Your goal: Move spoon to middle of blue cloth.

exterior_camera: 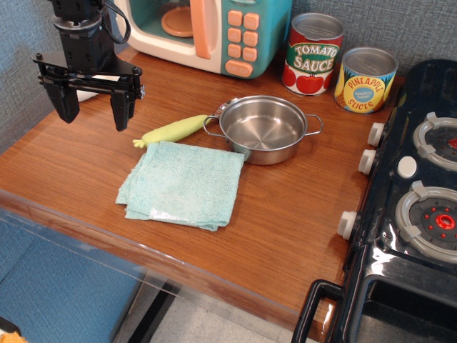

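The spoon point(173, 130) lies on the wooden table just behind the blue cloth's far edge. Its pale yellow-green handle points left with the nub at the left end; its metal bowl sits by the steel pot's left handle and is hard to make out. The blue cloth point(183, 184), a folded pale aqua towel, lies flat in front of it. My gripper point(94, 108) hangs open and empty above the table, to the left of the spoon and the cloth, fingers pointing down.
A steel two-handled pot point(263, 128) stands right of the spoon. A toy microwave point(214, 28) and two cans, tomato sauce point(312, 54) and pineapple slices point(365, 79), line the back. A black toy stove point(414, 214) stands on the right. The table's front edge point(143, 246) runs diagonally.
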Motion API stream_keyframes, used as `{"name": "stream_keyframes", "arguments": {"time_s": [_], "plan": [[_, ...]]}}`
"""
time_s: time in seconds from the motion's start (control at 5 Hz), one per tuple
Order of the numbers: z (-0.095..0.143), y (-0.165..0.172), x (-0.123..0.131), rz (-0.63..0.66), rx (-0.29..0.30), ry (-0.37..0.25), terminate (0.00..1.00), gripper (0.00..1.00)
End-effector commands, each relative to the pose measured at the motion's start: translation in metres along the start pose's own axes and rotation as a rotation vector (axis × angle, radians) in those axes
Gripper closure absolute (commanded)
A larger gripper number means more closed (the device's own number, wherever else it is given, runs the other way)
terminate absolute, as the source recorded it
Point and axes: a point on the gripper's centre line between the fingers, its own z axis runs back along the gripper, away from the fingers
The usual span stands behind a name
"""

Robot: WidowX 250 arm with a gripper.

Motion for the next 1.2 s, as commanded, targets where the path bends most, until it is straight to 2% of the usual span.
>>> {"name": "stream_keyframes", "arguments": {"time_s": [0.0, 0.2, 0.8, 1.0], "plan": [[0.000, 0.000, 0.000, 0.000, 0.000, 0.000, 0.00, 0.00], [-0.004, -0.006, 0.002, -0.006, 0.018, 0.007, 0.00, 0.00], [-0.021, -0.045, 0.032, -0.083, 0.021, 0.037, 0.00, 0.00], [-0.028, -0.055, 0.041, -0.126, 0.050, 0.040, 0.00, 0.00]]}}
